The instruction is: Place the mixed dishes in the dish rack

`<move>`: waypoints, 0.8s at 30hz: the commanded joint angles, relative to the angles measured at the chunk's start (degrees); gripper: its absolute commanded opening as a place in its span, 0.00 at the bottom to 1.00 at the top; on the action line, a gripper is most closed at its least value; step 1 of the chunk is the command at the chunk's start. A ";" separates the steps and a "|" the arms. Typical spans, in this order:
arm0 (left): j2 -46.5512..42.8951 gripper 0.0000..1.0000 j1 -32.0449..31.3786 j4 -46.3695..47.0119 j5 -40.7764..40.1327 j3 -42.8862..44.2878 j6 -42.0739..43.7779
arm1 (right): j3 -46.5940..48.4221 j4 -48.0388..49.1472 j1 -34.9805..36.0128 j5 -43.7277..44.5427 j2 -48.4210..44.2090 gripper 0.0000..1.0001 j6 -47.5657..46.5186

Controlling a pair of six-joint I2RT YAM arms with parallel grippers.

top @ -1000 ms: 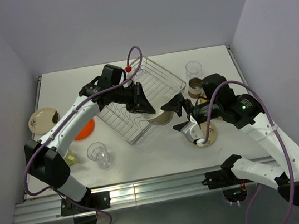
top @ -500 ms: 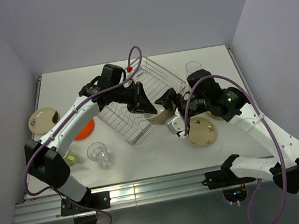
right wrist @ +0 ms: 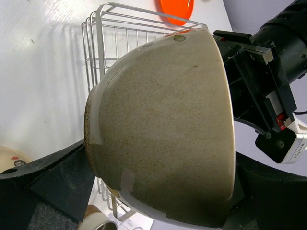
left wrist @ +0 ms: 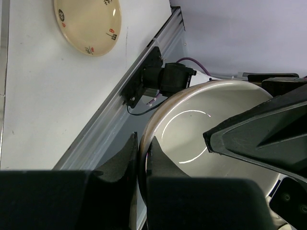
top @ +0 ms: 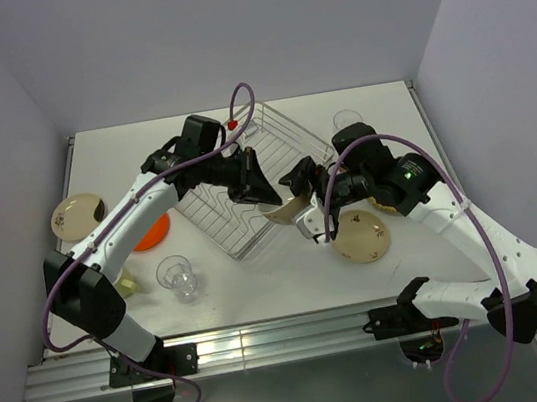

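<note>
The left gripper [top: 266, 197] pinches the rim of the speckled bowl [top: 283, 212] at the dish rack's [top: 211, 209] near right edge. The right gripper [top: 299, 198] straddles the bowl, but I cannot tell if it is gripping. I see no dish in the rack; the orange plate [top: 152, 232], the cream plate [top: 78, 214] and the clear glass [top: 177, 275] wait outside.

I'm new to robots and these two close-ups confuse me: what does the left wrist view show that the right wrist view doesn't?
Only the left wrist view: the smooth inside of the bowl and a metal rail running diagonally behind it. Only the right wrist view: the bowl's speckled outside, the dish rack behind it, and a sliver of the orange plate. Both: the same bowl, its rim pinched by the left end effector.
</note>
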 commanded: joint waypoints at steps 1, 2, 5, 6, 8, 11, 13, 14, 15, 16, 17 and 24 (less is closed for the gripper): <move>-3.28 0.00 -0.26 2.86 3.74 0.91 -1.14 | 0.81 0.56 0.57 0.67 -0.02 0.89 -0.34; -3.28 0.00 -0.26 2.95 3.65 0.82 -1.14 | 0.98 0.39 0.74 0.23 0.15 0.88 0.10; -3.28 0.00 -0.35 3.39 3.91 0.47 -1.40 | 1.07 0.91 1.01 0.05 0.33 0.87 0.63; -3.28 0.00 -0.44 3.91 4.00 0.29 -1.66 | 0.98 1.09 1.01 0.23 0.33 0.87 0.89; -3.28 0.00 -0.53 4.35 4.09 -0.06 -1.93 | 0.98 1.27 1.01 0.23 0.50 0.84 0.98; -3.28 0.00 -0.61 4.97 4.35 -0.06 -2.19 | 1.25 1.62 1.10 -0.21 0.94 0.80 1.86; -3.28 0.00 -0.61 5.14 4.35 -0.15 -2.37 | 1.77 1.71 1.18 -0.73 1.21 0.74 2.91; -3.28 0.00 -0.61 5.15 4.44 -0.23 -2.37 | 1.95 1.97 1.10 -0.91 1.47 0.72 3.18; -3.28 0.00 -0.61 5.23 4.44 -0.23 -2.46 | 2.12 2.32 1.18 -0.91 1.47 0.70 4.22; -3.28 0.01 -0.61 5.32 4.53 -0.50 -2.37 | 2.21 2.67 1.18 -0.83 1.47 0.65 4.49; -3.37 0.01 -0.61 5.41 4.53 -0.50 -2.54 | 2.30 3.02 1.18 -0.74 1.47 0.63 4.67; -3.72 0.27 -0.44 4.18 3.21 0.12 -1.76 | 2.48 4.43 0.92 -1.26 0.77 0.51 8.01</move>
